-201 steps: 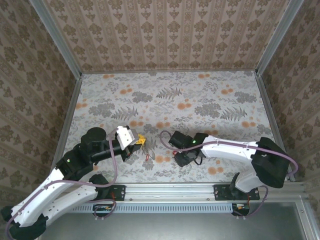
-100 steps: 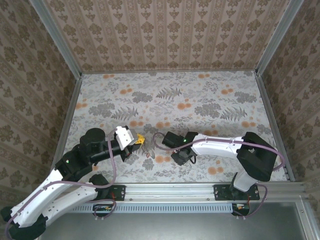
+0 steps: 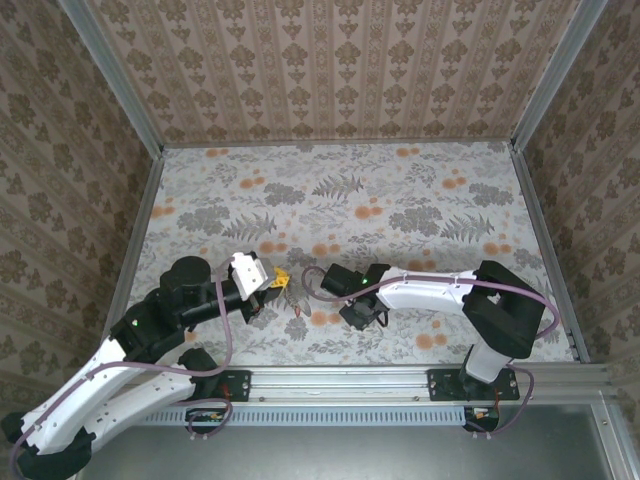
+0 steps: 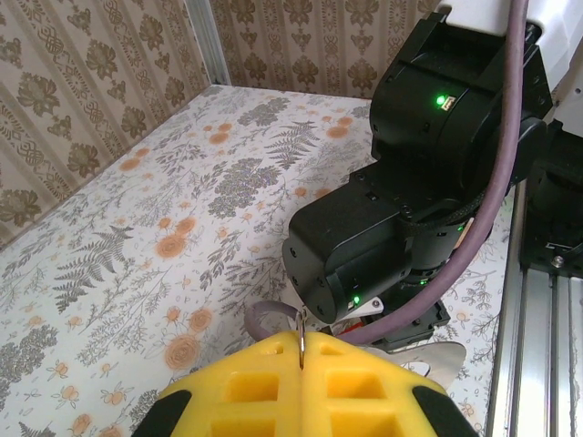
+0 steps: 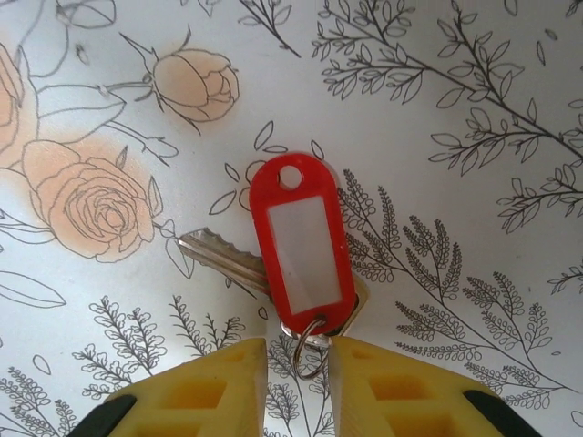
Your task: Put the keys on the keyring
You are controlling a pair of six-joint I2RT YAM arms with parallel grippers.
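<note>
A key (image 5: 219,255) with a red plastic tag (image 5: 301,241) lies flat on the flowered table, a small split ring (image 5: 311,350) at its near end. My right gripper (image 5: 297,355) hangs just over it, its yellow fingers (image 5: 219,387) a narrow gap apart on either side of that ring. From above, the key (image 3: 300,313) is mostly hidden under the right gripper (image 3: 318,303). My left gripper (image 4: 301,344) is shut on the keyring (image 4: 301,332), a thin metal loop seen edge-on. It hovers (image 3: 284,283) just left of the right gripper.
The right arm's black wrist (image 4: 401,209) and purple cable (image 4: 264,314) stand close in front of the left gripper. A silvery flat piece (image 4: 446,360) hangs from the keyring in the left gripper. Aluminium rails (image 3: 340,380) and patterned walls (image 3: 340,70) bound the table.
The right arm has slid left over the key and its jaws have narrowed around the split ring. The left arm has held still.
</note>
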